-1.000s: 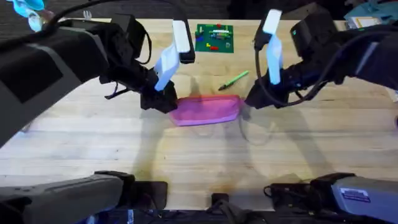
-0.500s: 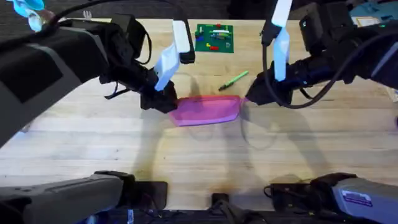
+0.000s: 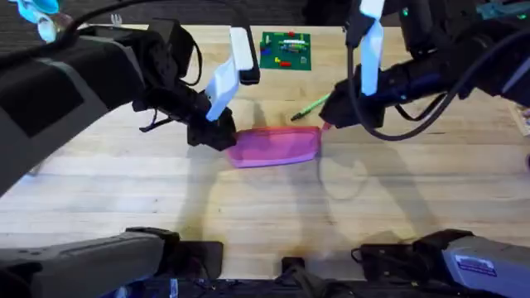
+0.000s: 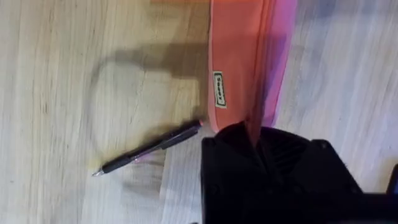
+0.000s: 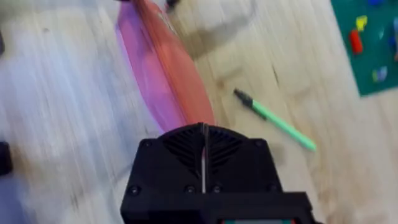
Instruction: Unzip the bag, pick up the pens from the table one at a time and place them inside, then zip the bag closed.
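The desk (image 3: 124, 190) is carrying everything, and I am working on the pink bag (image 3: 276, 146) lying near its middle. My left gripper (image 3: 217, 132) is pinching the bag's left end, clamped on the fabric. My right gripper (image 3: 328, 116) is sitting at the bag's right end with its fingers pressed together; I cannot tell whether the zipper pull is between them. The green board (image 3: 286, 50) is lying well behind the bag. The green pen (image 3: 309, 106) is resting just behind the bag's right end, and the black pen (image 4: 149, 147) just beside the left end. I judge the risks to be the pull slipping free, or my right arm knocking the green pen away.
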You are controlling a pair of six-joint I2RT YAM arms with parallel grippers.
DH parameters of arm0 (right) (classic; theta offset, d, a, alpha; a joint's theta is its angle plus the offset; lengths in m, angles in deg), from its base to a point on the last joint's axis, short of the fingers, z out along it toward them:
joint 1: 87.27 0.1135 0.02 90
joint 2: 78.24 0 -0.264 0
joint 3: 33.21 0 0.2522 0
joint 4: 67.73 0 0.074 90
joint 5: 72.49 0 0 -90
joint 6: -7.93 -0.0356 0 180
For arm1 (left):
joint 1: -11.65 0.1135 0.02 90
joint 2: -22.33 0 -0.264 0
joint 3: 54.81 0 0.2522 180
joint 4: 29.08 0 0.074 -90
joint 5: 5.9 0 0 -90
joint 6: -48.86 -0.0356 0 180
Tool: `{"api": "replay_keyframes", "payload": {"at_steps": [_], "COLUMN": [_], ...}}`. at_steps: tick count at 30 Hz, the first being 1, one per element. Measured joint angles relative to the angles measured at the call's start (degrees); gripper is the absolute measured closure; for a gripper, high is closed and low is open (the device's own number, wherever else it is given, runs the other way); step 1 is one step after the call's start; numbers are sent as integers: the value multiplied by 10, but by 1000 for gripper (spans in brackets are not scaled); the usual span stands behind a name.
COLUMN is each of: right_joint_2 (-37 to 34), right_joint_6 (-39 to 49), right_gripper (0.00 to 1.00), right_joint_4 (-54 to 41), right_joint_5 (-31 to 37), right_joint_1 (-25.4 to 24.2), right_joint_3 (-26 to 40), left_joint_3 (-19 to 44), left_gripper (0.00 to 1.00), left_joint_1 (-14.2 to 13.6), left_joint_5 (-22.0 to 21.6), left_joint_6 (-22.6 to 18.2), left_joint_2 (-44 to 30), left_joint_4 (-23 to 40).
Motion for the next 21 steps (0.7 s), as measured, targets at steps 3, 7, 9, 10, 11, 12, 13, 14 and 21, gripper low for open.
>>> {"api": "replay_keyframes", "payload": {"at_steps": [3,7,9,10,11,12,13,14,21], "right_joint_2": [1,2,2,2,2,2,2,2,2], "right_joint_6": [0,2,2,2,2,2,2,2,2], "right_gripper": [971,971,971,972,972,972,972,972,971], "right_joint_4": [15,33,37,39,40,40,40,40,40], "right_joint_5": [0,0,0,0,0,0,0,0,0], "right_joint_1": [24,56,68,73,76,78,78,78,78], "right_joint_3": [7,7,7,7,7,7,7,7,7], "left_joint_3": [0,0,0,0,0,0,0,0,0], "left_gripper": [958,958,958,958,958,958,958,958,958], "left_joint_1": [0,0,0,0,0,0,0,0,0], "left_joint_5": [0,0,0,0,0,0,0,0,0], "left_joint_6": [0,0,0,0,0,0,0,0,0], "left_joint_2": [0,0,0,0,0,0,0,0,0], "left_joint_4": [0,0,0,0,0,0,0,0,0]}}
